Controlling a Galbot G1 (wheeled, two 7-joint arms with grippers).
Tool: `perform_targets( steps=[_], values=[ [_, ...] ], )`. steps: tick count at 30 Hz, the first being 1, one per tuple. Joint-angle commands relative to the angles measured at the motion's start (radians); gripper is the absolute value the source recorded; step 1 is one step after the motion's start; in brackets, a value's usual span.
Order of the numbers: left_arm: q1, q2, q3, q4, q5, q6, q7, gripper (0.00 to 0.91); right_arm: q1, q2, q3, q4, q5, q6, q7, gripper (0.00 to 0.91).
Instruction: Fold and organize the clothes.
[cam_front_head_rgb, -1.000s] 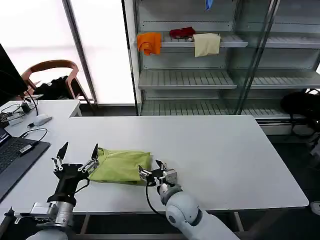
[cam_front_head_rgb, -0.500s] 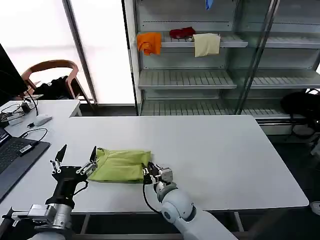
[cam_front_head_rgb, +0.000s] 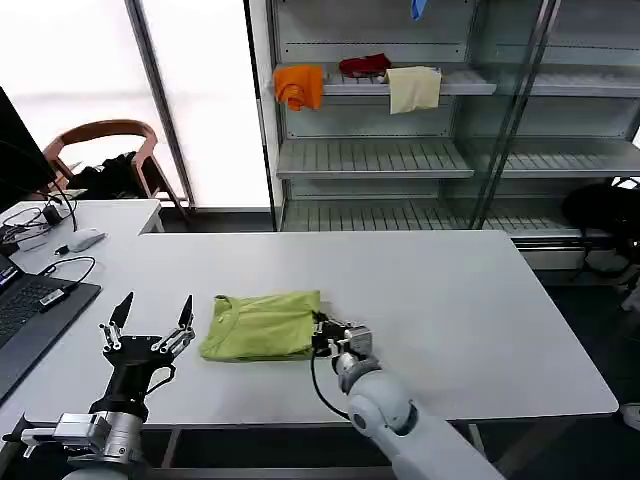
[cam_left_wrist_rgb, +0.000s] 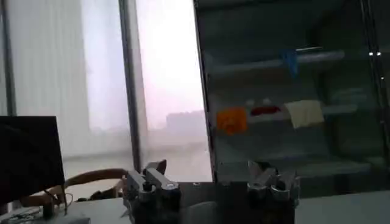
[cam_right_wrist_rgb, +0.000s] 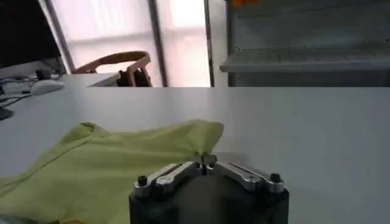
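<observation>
Head view: you see the right gripper (cam_front_head_rgb: 322, 335) low over the desk (cam_front_head_rgb: 450, 300), near the front edge, with its arm reaching in from below. Its fingertips are pressed together on the right-hand edge of the lime T-shirt (cam_front_head_rgb: 262, 325). The T-shirt lies folded flat on the desk near the front edge, left of centre. The left gripper (cam_front_head_rgb: 151, 322) stands just left of the T-shirt, apart from it, with its two fingers pointing up and spread wide; it holds nothing.

Compared with one second ago, the T-shirt has shifted toward the right along the front edge, and the right gripper has moved with it. The left gripper, then overlapping the T-shirt's left edge in the view, now stands clear of it. The right gripper was parted then; it is now closed on the fabric.

Left wrist view: you see the left gripper (cam_left_wrist_rgb: 210, 176) with its fingers spread well apart, pointing toward the shelf unit (cam_left_wrist_rgb: 292, 91) behind the desk. The T-shirt cannot be made out here.

Right wrist view: you see the right gripper (cam_right_wrist_rgb: 208, 161) with its fingertips meeting on a raised corner of the T-shirt (cam_right_wrist_rgb: 109, 170). The fabric spreads away from the gripper over the desk (cam_right_wrist_rgb: 304, 134); its near part is cut off by the gripper body.
</observation>
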Motion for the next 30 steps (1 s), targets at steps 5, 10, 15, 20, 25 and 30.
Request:
perform_targets(
  steps=[5,10,15,20,25,30],
  values=[
    [0.02,0.014,0.051,-0.011,-0.008,0.073,-0.021,0.907,-0.101,-0.162,0.21,0.055,-0.16,0.103,-0.133,0.907],
    [0.122,0.076,0.053,-0.027,-0.074,0.085,-0.028,0.907,-0.263,-0.299,0.341,0.236,-0.259,0.192,-0.125,0.907],
    [0.203,0.092,0.044,-0.007,-0.117,-0.026,-0.087,0.907,-0.589,-0.399,0.564,0.419,-0.257,0.368,-0.022,0.907],
    [0.25,0.085,0.016,0.035,-0.122,-0.159,-0.122,0.907,-0.863,-0.388,0.745,0.506,-0.261,0.528,0.049,0.907],
    [0.271,0.084,-0.005,0.07,-0.124,-0.273,-0.147,0.907,-0.958,-0.357,0.77,0.512,-0.306,0.64,0.057,0.907],
    [0.269,0.073,-0.001,0.062,-0.087,-0.316,-0.141,0.907,-0.936,-0.325,0.749,0.517,-0.308,0.661,0.042,0.907]
  ],
)
